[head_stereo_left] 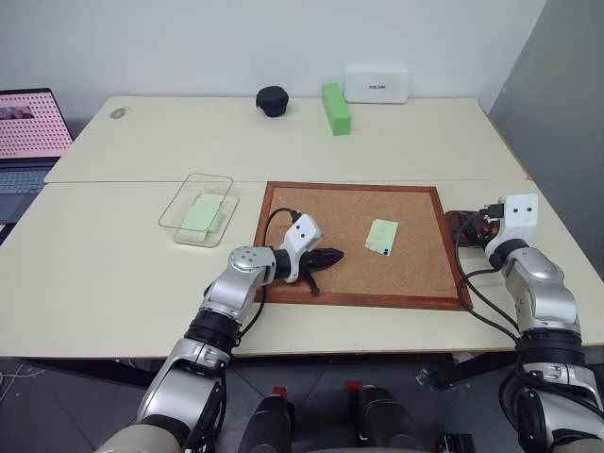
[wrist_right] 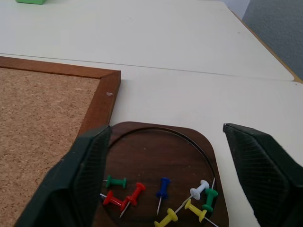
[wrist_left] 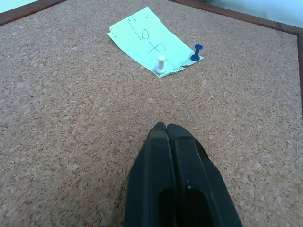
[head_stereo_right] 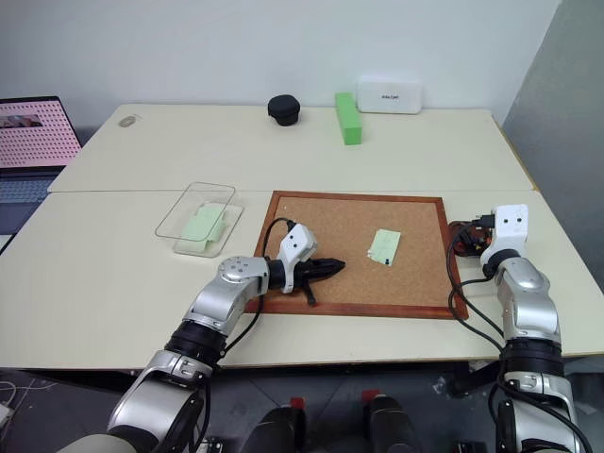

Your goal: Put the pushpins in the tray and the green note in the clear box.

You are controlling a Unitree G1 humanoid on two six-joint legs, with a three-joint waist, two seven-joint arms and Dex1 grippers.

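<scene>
I count eight pushpins (wrist_right: 163,187) in the tray (wrist_right: 142,142) under my right end effector (wrist_right: 175,161), fingers apart. My left end effector (wrist_left: 173,135), pressed together, faces the green note (wrist_left: 151,40) held on the cork board (wrist_left: 71,118) by two pins; the clear box (head_stereo_left: 193,193) holds another slip.

- A large wood-framed cork board (head_stereo_left: 354,245) lies on the front table (head_stereo_left: 113,293), about its middle
- A small pale green paper note (head_stereo_left: 381,236) lies on the board, right of its centre, with a white pushpin (wrist_left: 161,64) and a blue pushpin (wrist_left: 196,52) stuck through one end
- A clear shallow plastic box (head_stereo_left: 199,209) sits left of the board, a pale green slip (head_stereo_left: 201,217) inside it
- A small dark brown wooden tray (wrist_right: 156,161) sits just beside the board's right edge, with several loose coloured pushpins (wrist_right: 161,198) in it
- On the rear table stand a black round case (head_stereo_left: 273,100), a thick bright green block (head_stereo_left: 335,108) to its right, and a white box (head_stereo_left: 377,85) further right
- An open laptop (head_stereo_left: 28,137) sits at the far left
</scene>
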